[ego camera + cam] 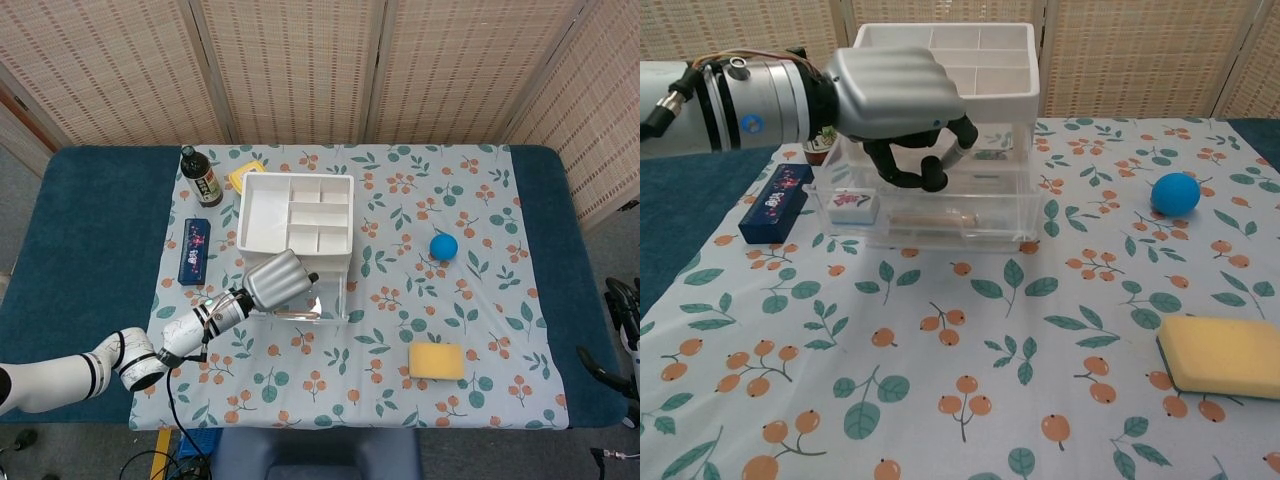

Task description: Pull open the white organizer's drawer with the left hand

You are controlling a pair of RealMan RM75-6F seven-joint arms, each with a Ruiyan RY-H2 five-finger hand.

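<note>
Left hand (895,100) is parked right at the front of the white organizer (296,215), fingers (910,170) curled down and held above the clear drawer (940,205). From the chest view they look clear of the drawer's rim, so I wouldn't call it a grip on the drawer, thumb angled down at the right where I can see it. The drawer sticks out a bit from under the white compartment tray, toward the near edge of the table, and there's a small white packet (853,203) with a pink print sitting inside at its left end.

Organizer sits on the floral tablecloth (400,340), a little left of the middle. Just left of it lies a dark blue box (193,250), and behind that a dark bottle (201,177) stands upright next to something yellow (246,173) tucked against the organizer's back corner. Off to the right there's a blue ball (443,246), and nearer the front edge a yellow sponge (436,361), both well apart from the organizer.

Right hand shows up only at the right edge of the head view.
</note>
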